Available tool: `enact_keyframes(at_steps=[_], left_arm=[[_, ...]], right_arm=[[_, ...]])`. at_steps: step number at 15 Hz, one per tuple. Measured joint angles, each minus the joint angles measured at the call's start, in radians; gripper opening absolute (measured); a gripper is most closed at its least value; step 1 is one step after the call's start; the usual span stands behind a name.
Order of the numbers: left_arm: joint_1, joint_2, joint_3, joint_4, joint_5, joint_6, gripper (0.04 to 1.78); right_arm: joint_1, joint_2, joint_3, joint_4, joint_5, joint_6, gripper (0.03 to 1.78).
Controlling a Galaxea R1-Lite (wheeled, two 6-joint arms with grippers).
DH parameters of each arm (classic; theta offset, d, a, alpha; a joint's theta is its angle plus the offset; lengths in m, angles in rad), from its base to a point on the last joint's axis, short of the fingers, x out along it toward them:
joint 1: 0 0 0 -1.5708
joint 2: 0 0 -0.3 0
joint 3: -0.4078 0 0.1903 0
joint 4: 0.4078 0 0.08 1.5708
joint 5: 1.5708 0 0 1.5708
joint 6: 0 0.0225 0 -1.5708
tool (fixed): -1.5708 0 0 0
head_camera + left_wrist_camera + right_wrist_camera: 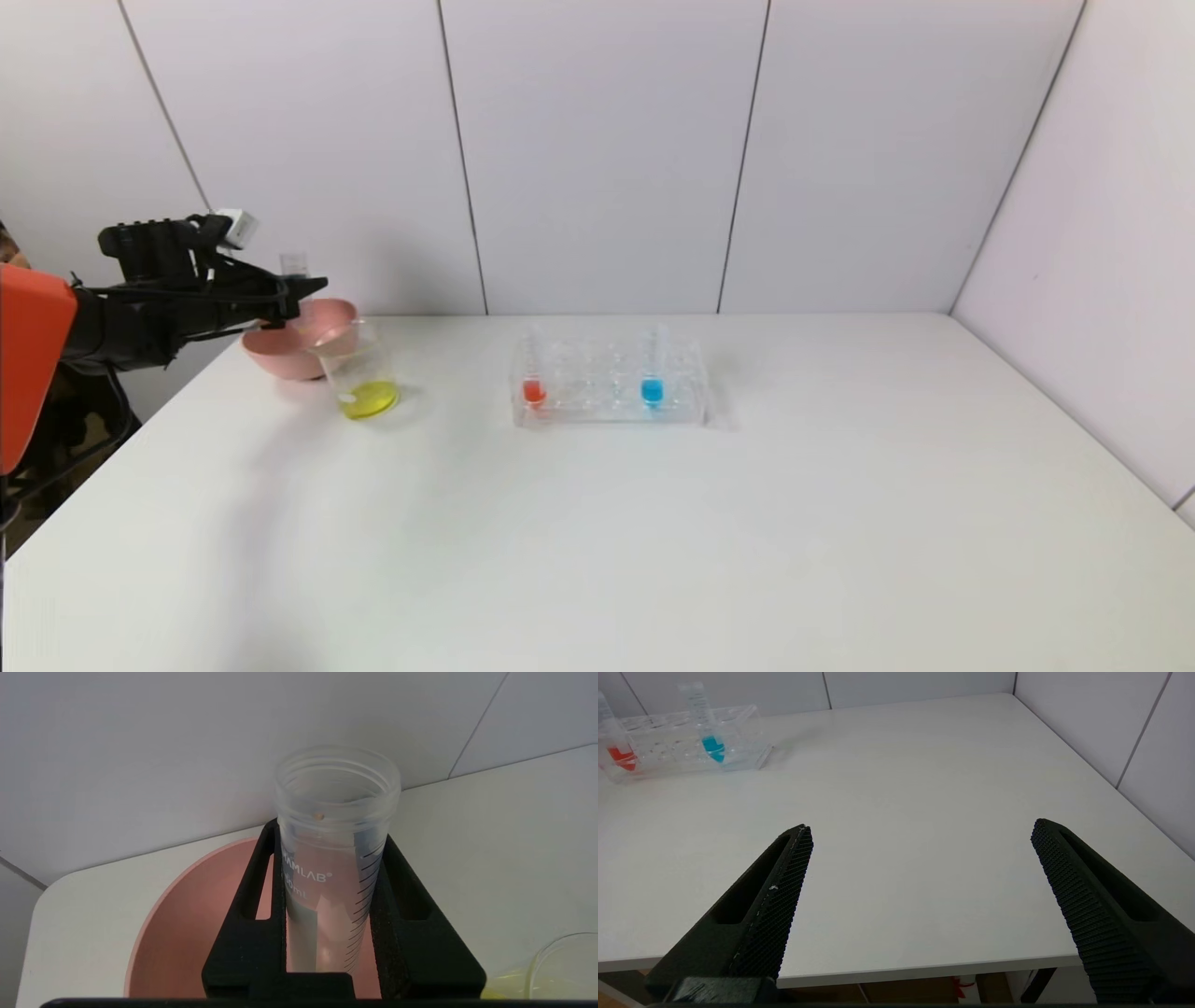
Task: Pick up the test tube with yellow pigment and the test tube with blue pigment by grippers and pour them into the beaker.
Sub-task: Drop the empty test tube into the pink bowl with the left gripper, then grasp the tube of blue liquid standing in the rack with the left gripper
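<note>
A plain white worktop (653, 523) fills the space, closed in by pale panelled walls (597, 149) along its far and right edges.

Nearest, off the worktop's near edge, the right gripper (922, 833) hangs with its two black fingers spread wide apart and nothing between them.

Farther back, toward the far edge, a single clear plastic rack (609, 383) stands near the middle. Two tubes stand upright in it: one with red liquid (533, 373) at the rack's left end, and the test tube with blue pigment (653, 373) right of centre.

Toward the far left corner stands one beaker (361, 373) with a pool of yellow liquid in its bottom. Touching or just behind it, one pink bowl (289, 350) sits nearer the corner.

Over that bowl the left gripper (297, 289) holds its fingers clamped on one tube, the test tube with yellow pigment (334, 858), upright with its open mouth up. The tube looks drained; its tip is hidden behind the gripper.

That makes three tubes, one beaker, one bowl, one rack.
</note>
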Motion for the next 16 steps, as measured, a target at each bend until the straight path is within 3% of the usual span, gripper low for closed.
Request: enact_keyframes(at_steps=[3, 10, 13, 16], left_arm=[[0.001, 0.0, 0.003, -0.005, 0.0, 0.0, 0.65], [0.0, -0.044, 0.004, -0.004, 0.001, -0.022, 1.61], [-0.012, -0.121, 0.013, 0.001, 0.004, -0.085, 1.78], [-0.036, -0.228, 0.02, 0.018, 0.058, -0.166, 1.78]], right_arm=[[0.0, 0.0, 0.0, 0.0, 0.0, 0.0, 1.71], [0.0, 0.0, 0.0, 0.0, 0.0, 0.0, 1.71], [0.0, 0.0, 0.0, 0.0, 0.0, 0.0, 1.71], [0.0, 0.0, 0.0, 0.0, 0.0, 0.0, 1.71]])
